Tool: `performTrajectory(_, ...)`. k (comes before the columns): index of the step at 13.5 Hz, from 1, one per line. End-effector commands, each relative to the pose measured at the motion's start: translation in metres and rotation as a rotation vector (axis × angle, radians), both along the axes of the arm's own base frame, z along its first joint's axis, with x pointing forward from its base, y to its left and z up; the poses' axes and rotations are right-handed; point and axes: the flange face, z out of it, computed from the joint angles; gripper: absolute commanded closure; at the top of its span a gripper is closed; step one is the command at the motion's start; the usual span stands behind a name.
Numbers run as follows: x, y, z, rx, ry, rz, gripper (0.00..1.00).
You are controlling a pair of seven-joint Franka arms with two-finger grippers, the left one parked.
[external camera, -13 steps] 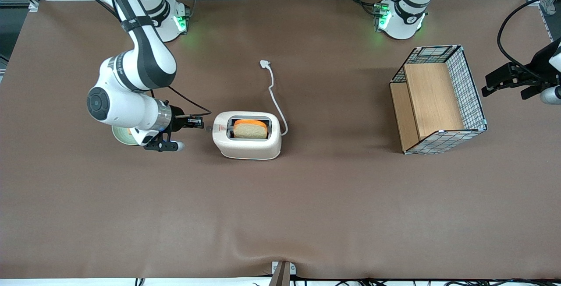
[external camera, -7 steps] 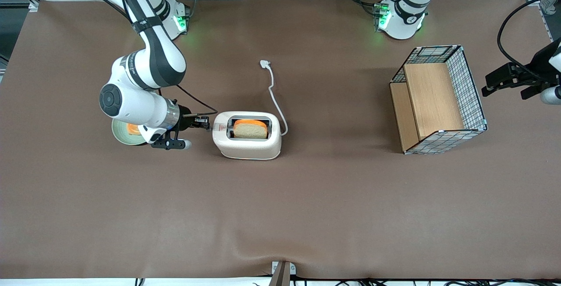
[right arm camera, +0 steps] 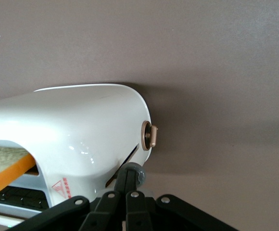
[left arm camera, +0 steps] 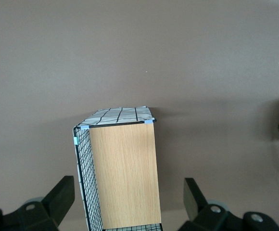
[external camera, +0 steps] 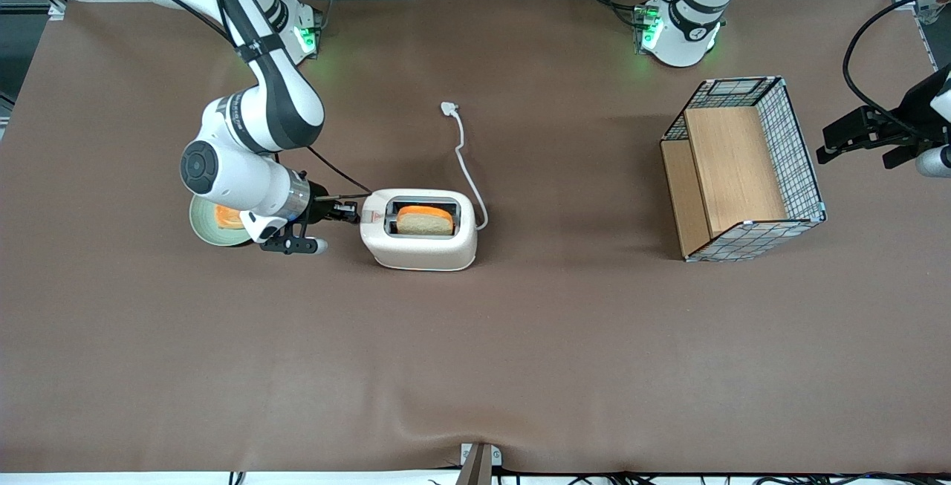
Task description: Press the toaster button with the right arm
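The white toaster stands mid-table with a slice of bread in its slot, a red triangle sticker on top and a white cord. The right arm reaches in from the working arm's end of the table. Its black gripper is shut and level with the toaster's narrow end face. In the right wrist view the shut fingertips touch the pale-grey round button that projects from the toaster. A tan round dial sits on the same face.
A pale green plate with an orange item lies under the arm's wrist. A wire basket with wooden panels stands toward the parked arm's end and shows in the left wrist view.
The right arm has moved down beside the toaster. The shut gripper has closed the gap and its tips now meet the narrow end face. The toaster has not shifted.
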Motion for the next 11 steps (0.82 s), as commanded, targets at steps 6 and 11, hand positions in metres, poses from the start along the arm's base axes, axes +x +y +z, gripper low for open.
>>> performTrajectory(6, -0.009, -0.002, -0.035, -0.011, -0.025, -0.027, 1.00)
performTrajectory(11, -0.012, 0.006, -0.053, -0.002, -0.024, -0.047, 1.00)
